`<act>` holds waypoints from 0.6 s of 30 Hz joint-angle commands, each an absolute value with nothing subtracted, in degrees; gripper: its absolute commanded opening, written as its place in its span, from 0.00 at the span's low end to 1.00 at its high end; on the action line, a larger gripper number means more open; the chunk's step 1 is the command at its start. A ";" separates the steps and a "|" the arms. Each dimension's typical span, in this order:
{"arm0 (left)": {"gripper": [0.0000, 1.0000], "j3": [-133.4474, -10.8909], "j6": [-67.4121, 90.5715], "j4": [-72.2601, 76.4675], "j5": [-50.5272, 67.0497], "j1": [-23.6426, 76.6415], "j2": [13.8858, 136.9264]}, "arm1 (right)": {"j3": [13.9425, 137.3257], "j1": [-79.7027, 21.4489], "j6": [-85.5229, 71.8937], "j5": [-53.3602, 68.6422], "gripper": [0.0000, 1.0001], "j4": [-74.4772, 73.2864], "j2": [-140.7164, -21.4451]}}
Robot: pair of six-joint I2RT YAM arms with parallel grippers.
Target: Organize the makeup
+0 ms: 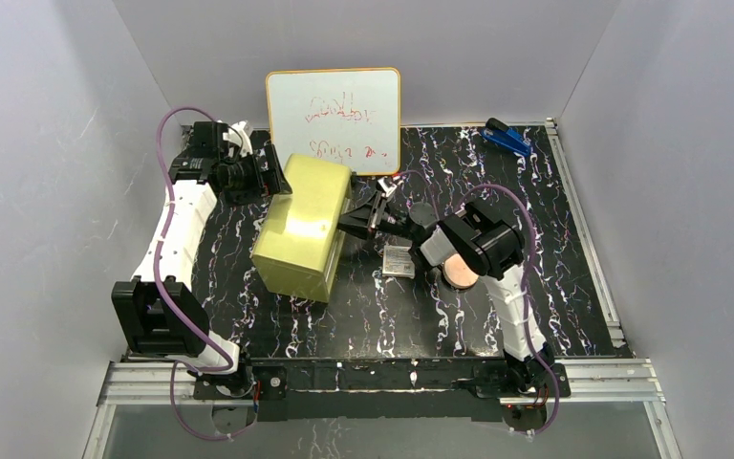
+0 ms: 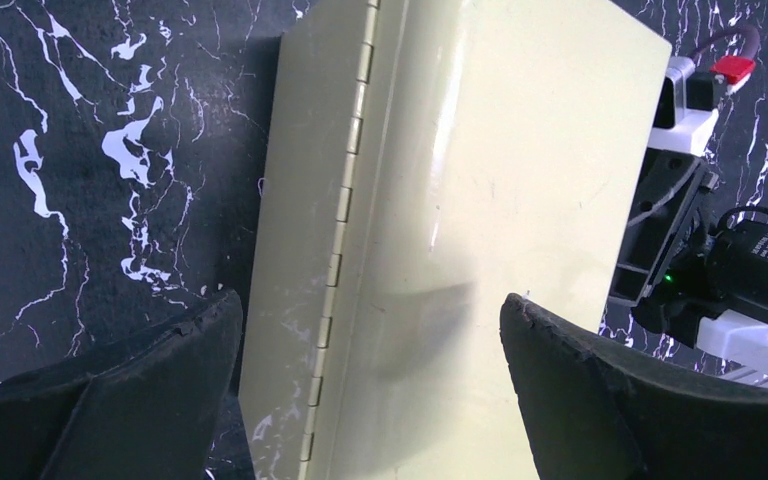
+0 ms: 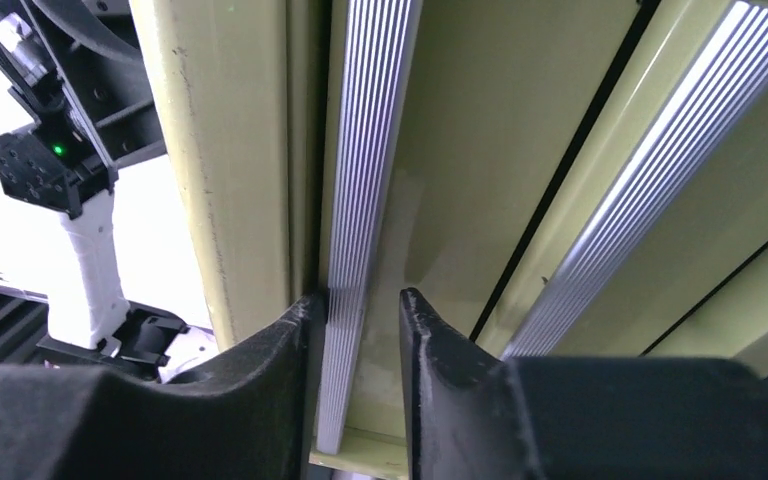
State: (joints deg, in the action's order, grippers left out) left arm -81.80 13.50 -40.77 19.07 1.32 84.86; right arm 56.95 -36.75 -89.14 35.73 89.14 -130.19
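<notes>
A yellow-green hinged case (image 1: 304, 228) stands at centre left of the black marbled table (image 1: 573, 287). My left gripper (image 1: 275, 174) is open wide, with its fingers on either side of the case's hinged top (image 2: 460, 200); midway between the fingertips lies the case surface (image 2: 370, 298). My right gripper (image 1: 361, 212) is at the case's right face, jaws narrowly apart around a ribbed silver handle strip (image 3: 360, 200). A whitish printed packet (image 1: 399, 260) and a pinkish-tan disc (image 1: 459, 272) lie under the right arm. The stick and the other disc are out of view.
A whiteboard (image 1: 334, 120) with red scribbles leans at the back behind the case. A blue stapler-like object (image 1: 507, 139) lies at the back right corner. A second silver handle strip (image 3: 640, 180) runs along the case's face. Grey walls enclose the table.
</notes>
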 commanded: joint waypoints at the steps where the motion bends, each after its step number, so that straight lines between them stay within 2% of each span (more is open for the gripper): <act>1: 0.99 -80.61 13.35 -41.44 21.18 1.23 82.19 | 60.48 -39.41 -92.05 32.11 0.35 100.05 -135.60; 3: 0.98 -80.47 13.48 -41.35 21.54 1.23 82.10 | 61.06 -39.75 -92.99 31.66 0.28 101.75 -136.55; 7: 0.98 -79.52 14.04 -40.83 22.98 1.23 82.00 | 61.52 -39.95 -94.04 31.55 0.04 103.21 -137.32; 8: 0.98 -79.23 14.10 -40.74 23.15 1.23 82.00 | 61.42 -39.93 -94.04 31.70 0.01 103.26 -137.29; 18: 0.98 -77.21 13.14 -40.51 22.43 1.23 83.06 | 58.04 -38.96 -93.40 32.96 0.01 103.26 -134.28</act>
